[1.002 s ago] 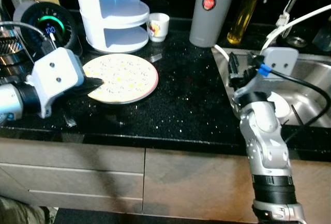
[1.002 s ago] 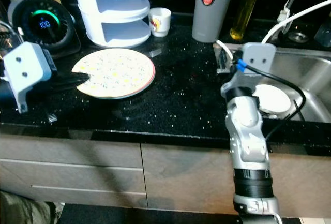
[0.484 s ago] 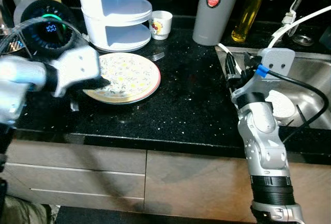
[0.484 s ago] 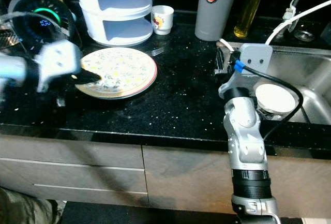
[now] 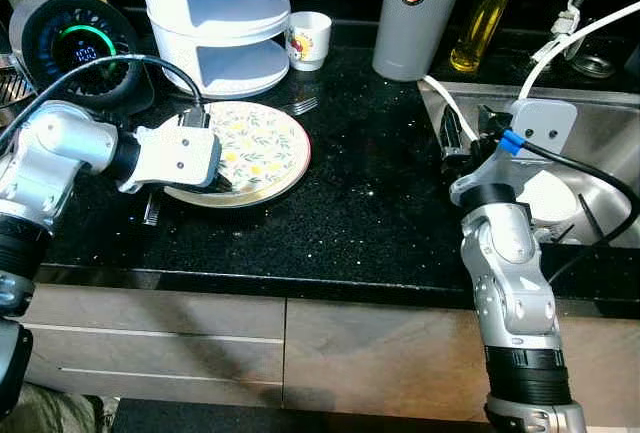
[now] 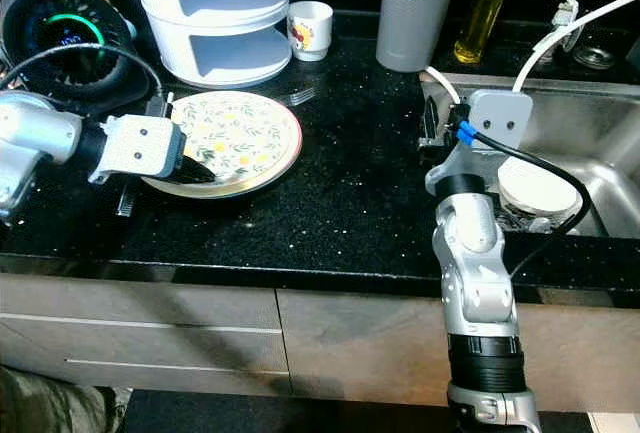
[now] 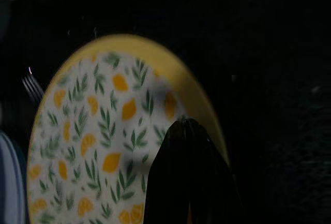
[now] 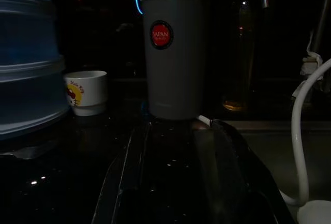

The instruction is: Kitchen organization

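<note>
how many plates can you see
2: a floral plate on the counter under the left gripper, and a white plate in the sink. More may be hidden behind the right arm.

Head cameras look down at counter (image 5: 350, 203); wrist cameras sit close.

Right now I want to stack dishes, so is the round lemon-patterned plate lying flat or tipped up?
Flat: the round lemon-patterned plate rests level on the black speckled countertop, with the left gripper over its near edge.

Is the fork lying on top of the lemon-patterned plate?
No, the fork lies on the black counter just beyond the plate's far rim, beside the small cup.
</note>
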`<state>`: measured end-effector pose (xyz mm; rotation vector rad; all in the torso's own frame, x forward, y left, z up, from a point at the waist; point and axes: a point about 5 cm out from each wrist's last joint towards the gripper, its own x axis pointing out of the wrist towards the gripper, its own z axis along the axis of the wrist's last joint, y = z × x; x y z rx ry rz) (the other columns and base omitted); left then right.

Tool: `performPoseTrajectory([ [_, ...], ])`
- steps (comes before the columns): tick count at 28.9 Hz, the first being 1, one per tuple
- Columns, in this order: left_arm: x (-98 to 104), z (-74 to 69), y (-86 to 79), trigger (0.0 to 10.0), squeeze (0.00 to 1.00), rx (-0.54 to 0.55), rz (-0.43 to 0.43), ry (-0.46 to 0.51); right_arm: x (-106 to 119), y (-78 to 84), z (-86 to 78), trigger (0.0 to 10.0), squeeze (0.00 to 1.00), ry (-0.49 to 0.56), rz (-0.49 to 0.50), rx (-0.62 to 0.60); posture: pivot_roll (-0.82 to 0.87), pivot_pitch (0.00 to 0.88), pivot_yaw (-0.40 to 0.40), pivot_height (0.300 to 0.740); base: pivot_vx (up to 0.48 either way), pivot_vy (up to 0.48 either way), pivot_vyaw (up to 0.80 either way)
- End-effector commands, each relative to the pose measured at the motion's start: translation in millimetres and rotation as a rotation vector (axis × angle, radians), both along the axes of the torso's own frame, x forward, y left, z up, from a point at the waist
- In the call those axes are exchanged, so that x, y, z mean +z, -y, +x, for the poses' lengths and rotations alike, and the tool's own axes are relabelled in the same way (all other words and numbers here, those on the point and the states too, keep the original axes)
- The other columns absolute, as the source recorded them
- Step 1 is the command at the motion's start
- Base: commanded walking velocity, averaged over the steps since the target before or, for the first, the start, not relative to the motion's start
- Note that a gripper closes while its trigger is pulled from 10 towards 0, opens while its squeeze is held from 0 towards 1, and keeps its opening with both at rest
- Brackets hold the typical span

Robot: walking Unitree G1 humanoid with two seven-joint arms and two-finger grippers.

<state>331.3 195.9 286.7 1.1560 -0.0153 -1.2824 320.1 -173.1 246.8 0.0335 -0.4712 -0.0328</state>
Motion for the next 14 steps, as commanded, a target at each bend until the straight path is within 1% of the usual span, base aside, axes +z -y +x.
performPoseTrajectory([
  [1,2,-4.7,-5.8,10.0,0.0,-0.004,0.015,0.007,0,0.2,-0.3,10.0,0.0,0.0,-0.007,-0.009,0.13,0.06,0.014,0.74,0.0,0.0,0.0],
  [4,-4,-7.5,-8.5,10.0,0.0,-0.001,0.037,0.011,0,-1.0,0.6,10.0,0.0,-0.001,-0.004,-0.004,0.14,0.054,0.01,0.74,0.0,0.0,0.0],
  [7,-17,-8.6,-13.8,10.0,0.0,0.019,0.062,0.006,-1,-3.1,2.0,10.0,0.0,-0.004,-0.003,0.004,0.14,0.045,0.003,0.74,0.0,0.0,0.0],
  [8,-17,-8.6,-13.8,10.0,0.0,0.019,0.062,0.006,-1,-3.1,2.0,10.0,0.0,-0.004,-0.003,0.004,0.14,0.045,0.003,0.74,0.0,0.0,0.0],
  [9,-25,-4.6,-17.3,10.0,0.0,0.053,0.085,0.026,-1,-3.5,2.9,10.0,0.0,-0.003,-0.004,0.008,0.14,0.039,0.0,0.74,0.0,0.0,0.0],
  [12,-29,-2.5,-18.6,10.0,0.0,0.071,0.094,0.038,-1,-3.6,3.2,10.0,0.0,-0.003,-0.004,0.009,0.14,0.039,0.0,0.74,0.0,0.0,0.0],
  [13,-32,0.3,-19.1,10.0,0.0,0.09,0.091,0.05,0,-3.4,3.4,10.0,0.0,-0.001,-0.005,0.009,0.14,0.039,0.0,0.74,0.0,0.0,0.0],
  [14,-37,6.0,-17.8,10.0,0.0,0.122,0.079,0.108,1,-2.7,3.2,10.0,0.0,0.003,-0.005,0.009,0.14,0.039,0.0,0.74,0.0,0.0,0.0],
])
